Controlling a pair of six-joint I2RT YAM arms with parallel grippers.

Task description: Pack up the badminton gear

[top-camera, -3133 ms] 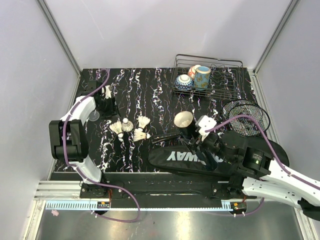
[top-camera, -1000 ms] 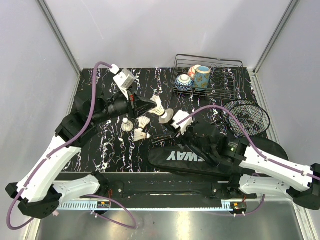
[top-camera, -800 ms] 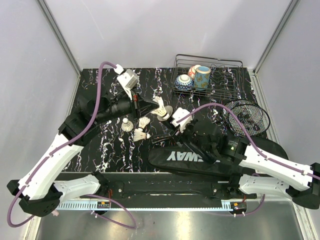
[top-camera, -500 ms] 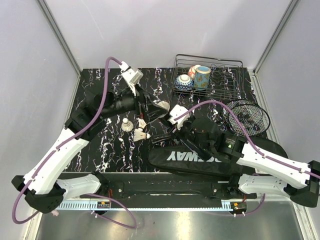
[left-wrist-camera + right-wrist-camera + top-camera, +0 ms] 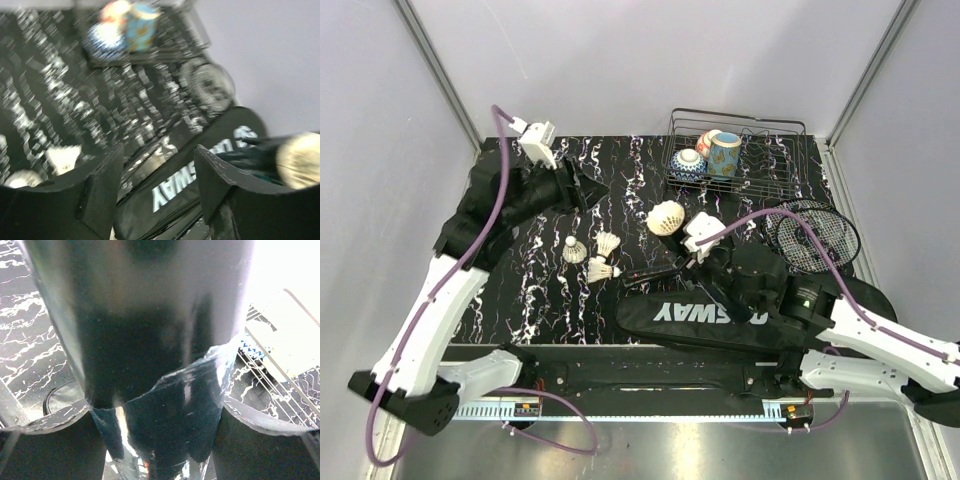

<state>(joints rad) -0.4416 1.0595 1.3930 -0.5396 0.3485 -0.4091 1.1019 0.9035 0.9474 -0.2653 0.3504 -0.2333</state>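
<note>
Clearly the right gripper (image 5: 708, 256) is clamped on the dark glossy tube (image 5: 155, 340), just beyond the long black fabric bag (image 5: 720, 318), with a white feather shuttlecock (image 5: 667, 217) showing at its mouth. The left gripper (image 5: 157, 156) hangs spread and empty. Three loose shuttlecocks (image 5: 576, 251) lie on the marbled black table (image 5: 520, 290); they look light and crushable, best pinched by the cork. The bag's white print reads "SWAY", the rest partly hidden.
</note>
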